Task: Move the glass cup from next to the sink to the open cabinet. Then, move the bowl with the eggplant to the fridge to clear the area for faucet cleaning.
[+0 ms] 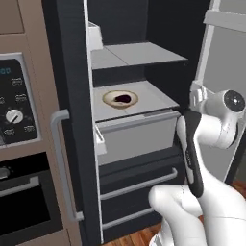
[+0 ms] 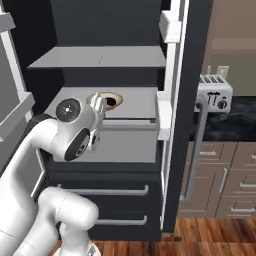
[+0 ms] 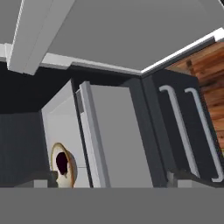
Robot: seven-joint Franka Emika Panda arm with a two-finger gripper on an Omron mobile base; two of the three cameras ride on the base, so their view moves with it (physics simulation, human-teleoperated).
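Left base view: the bowl — round, tan, shallow, with the dark eggplant inside — sits upright on the fridge's flat grey lower shelf, apart from the arm.

Right base view: bowl just behind the wrist.

Hand view: the view is rolled — bowl appears on edge, well beyond the released, wide-spread pincer.

White arm rises from the base, elbow bent, forearm angled up. Wrist folded back near shoulder height, round joint cap facing the cameras. Gripper's fingers visible in both base views; jaws stand wide apart, nothing held.
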